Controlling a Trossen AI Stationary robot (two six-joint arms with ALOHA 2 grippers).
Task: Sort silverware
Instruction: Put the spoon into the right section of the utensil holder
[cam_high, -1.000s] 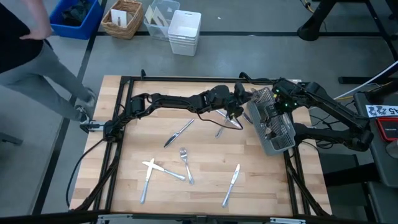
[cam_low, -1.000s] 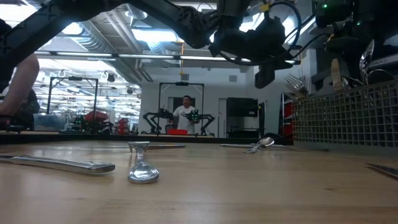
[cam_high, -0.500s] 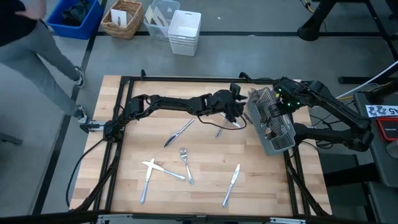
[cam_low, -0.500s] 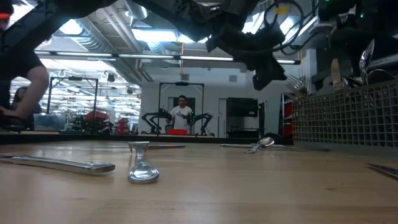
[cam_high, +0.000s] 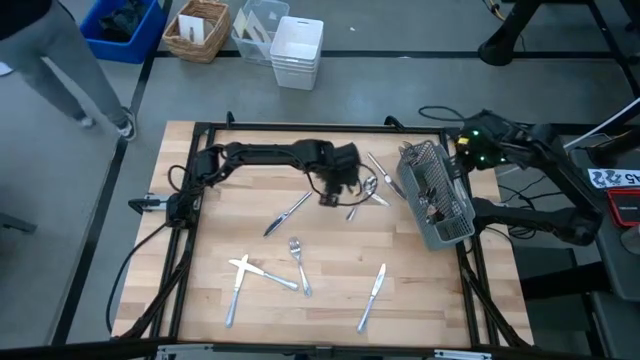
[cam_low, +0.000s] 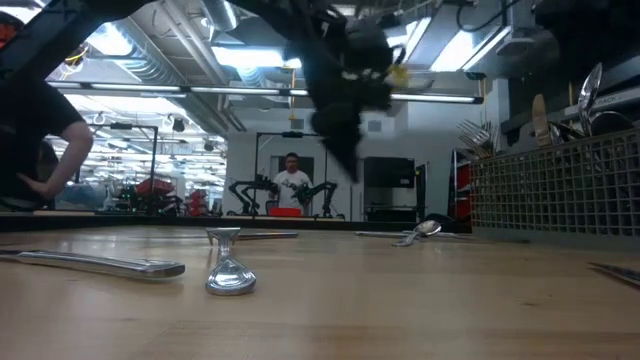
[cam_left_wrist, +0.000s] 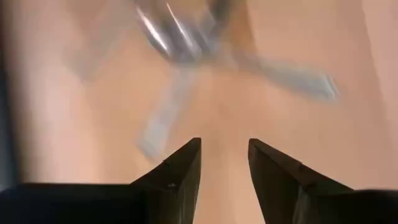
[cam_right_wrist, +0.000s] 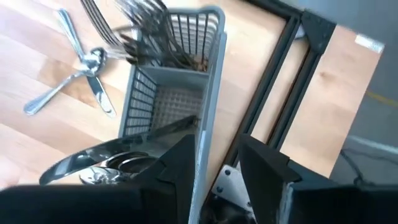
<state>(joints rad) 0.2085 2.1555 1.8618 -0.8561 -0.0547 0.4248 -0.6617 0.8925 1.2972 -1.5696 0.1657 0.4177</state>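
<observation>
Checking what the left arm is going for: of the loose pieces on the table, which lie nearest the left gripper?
The crossed cluster beside the caddy; the left gripper hangs just beside it, while the other pieces lie farther down the table.

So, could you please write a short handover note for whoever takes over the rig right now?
Left gripper: jaws open, empty, above the small pile of silverware beside the caddy.
Right gripper: jaws open clear above the caddy's wall, not clamped.
Done: some forks, knives and spoons stand in the caddy.
Left: that pile, a knife, a fork, a crossed pair and another knife lie on the table.
</observation>
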